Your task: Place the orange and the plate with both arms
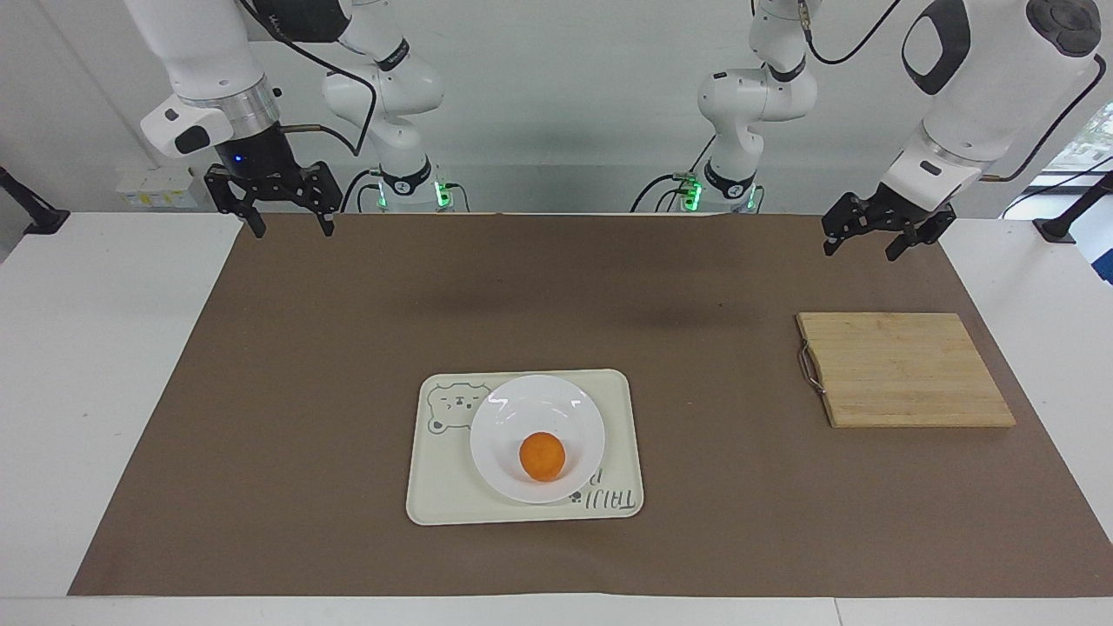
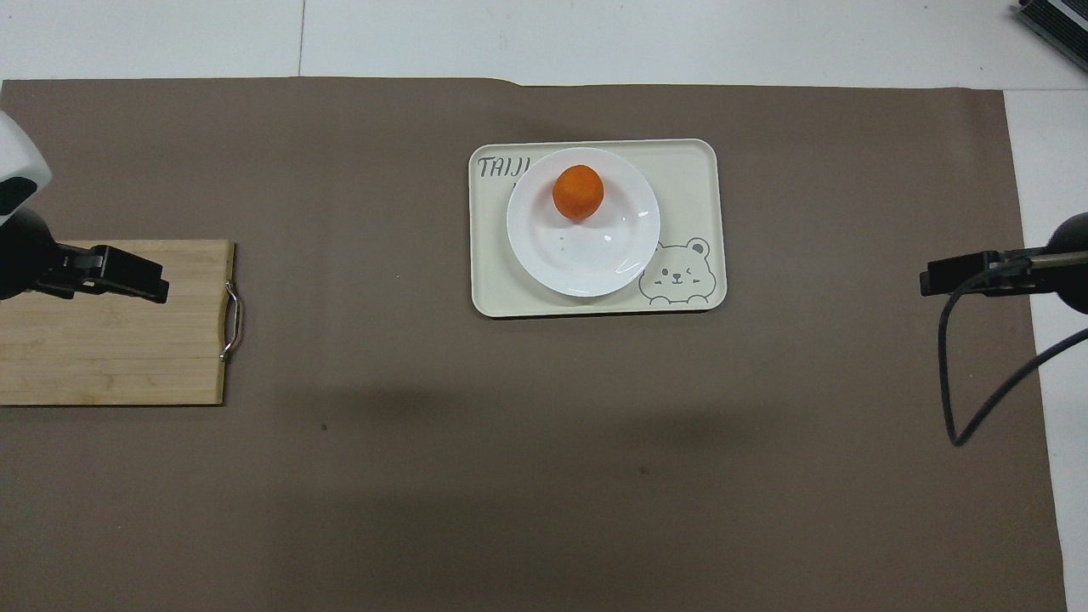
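The orange lies in the white plate, on the part farther from the robots. The plate stands on a cream bear-print tray in the middle of the table. In the overhead view the orange and the plate show the same. My right gripper hangs open and empty, raised over the brown mat's edge at the right arm's end, well apart from the tray. My left gripper hangs open and empty, raised over the mat near the wooden board at the left arm's end.
A wooden cutting board with a metal handle lies toward the left arm's end. A brown mat covers most of the white table. In the overhead view the left gripper overlaps the board, and the right gripper trails a black cable.
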You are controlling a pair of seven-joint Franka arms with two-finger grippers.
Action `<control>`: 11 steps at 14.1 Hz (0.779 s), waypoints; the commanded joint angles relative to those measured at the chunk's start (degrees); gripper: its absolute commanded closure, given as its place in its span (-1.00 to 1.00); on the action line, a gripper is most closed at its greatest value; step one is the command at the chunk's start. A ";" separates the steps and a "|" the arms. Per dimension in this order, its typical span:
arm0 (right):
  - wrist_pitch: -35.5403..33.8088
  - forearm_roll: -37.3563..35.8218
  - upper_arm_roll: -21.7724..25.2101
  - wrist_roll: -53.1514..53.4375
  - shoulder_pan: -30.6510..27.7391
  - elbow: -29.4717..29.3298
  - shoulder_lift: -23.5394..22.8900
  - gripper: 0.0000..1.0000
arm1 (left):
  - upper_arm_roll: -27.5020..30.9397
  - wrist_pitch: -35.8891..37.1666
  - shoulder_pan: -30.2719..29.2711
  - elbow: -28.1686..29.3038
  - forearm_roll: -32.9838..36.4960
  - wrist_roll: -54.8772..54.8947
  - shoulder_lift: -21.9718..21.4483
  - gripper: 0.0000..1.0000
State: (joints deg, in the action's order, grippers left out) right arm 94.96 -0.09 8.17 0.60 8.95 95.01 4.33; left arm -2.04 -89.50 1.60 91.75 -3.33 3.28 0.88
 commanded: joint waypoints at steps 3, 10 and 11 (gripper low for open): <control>-0.75 -0.96 -0.26 -0.68 -0.42 -1.14 -0.64 -1.00 | -0.51 1.26 -0.72 -1.31 0.43 -0.55 0.62 -1.00; -0.66 -1.32 -0.17 -6.22 -2.36 -0.35 -0.90 -1.00 | -0.51 1.35 -0.72 -1.31 0.43 -0.55 0.62 -1.00; -0.66 -1.05 -0.17 -6.13 -2.27 -0.35 -0.90 -1.00 | -0.51 1.26 -0.64 -1.31 0.43 -0.55 0.62 -1.00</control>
State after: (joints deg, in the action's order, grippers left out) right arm 94.91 -0.12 8.41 -4.78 6.88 94.98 3.57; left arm -2.04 -89.50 1.60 91.75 -3.33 3.27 0.88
